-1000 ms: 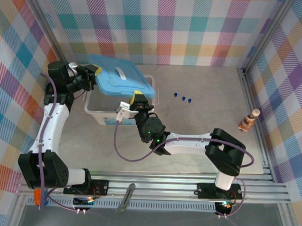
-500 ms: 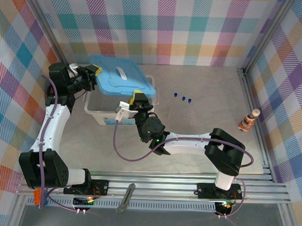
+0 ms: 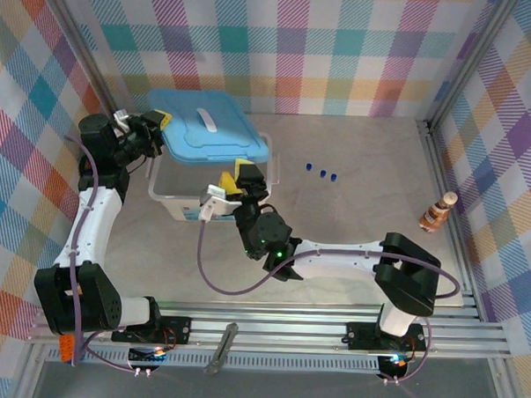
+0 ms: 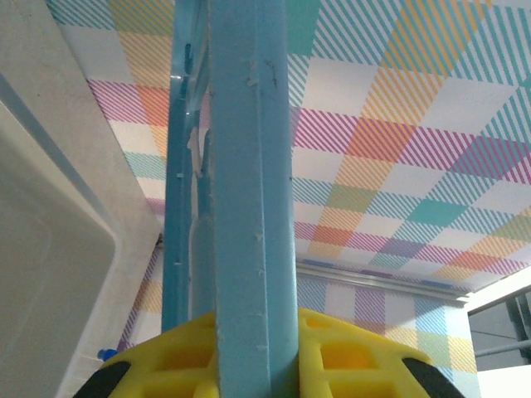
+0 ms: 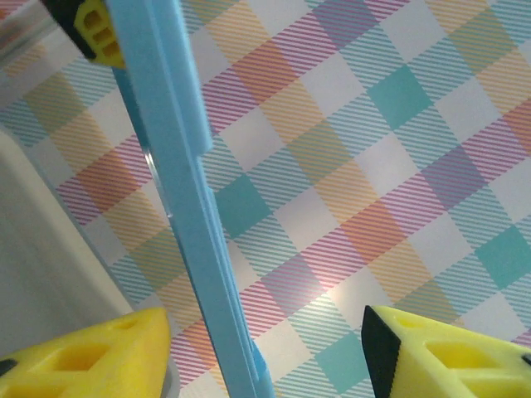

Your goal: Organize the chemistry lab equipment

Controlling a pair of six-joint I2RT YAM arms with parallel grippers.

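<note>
The left claw (image 3: 154, 124) pinches the blue lid (image 3: 207, 130) over the bin (image 3: 173, 193); the right claw (image 3: 236, 176) gapes. Outside, blue-capped tubes (image 3: 322, 173) await packing.

Overhead camera; wrist cameras close against lid (image 3: 211, 130)

Legible text: none. Coloured label (image 3: 192, 212), front wall of clear plastic bin (image 3: 171, 191), left of centre: too small to read.

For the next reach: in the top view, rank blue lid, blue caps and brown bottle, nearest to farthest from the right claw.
1. Blue lid, just beyond the right claw.
2. Blue caps, to its right.
3. Brown bottle, far right by the wall.
</note>
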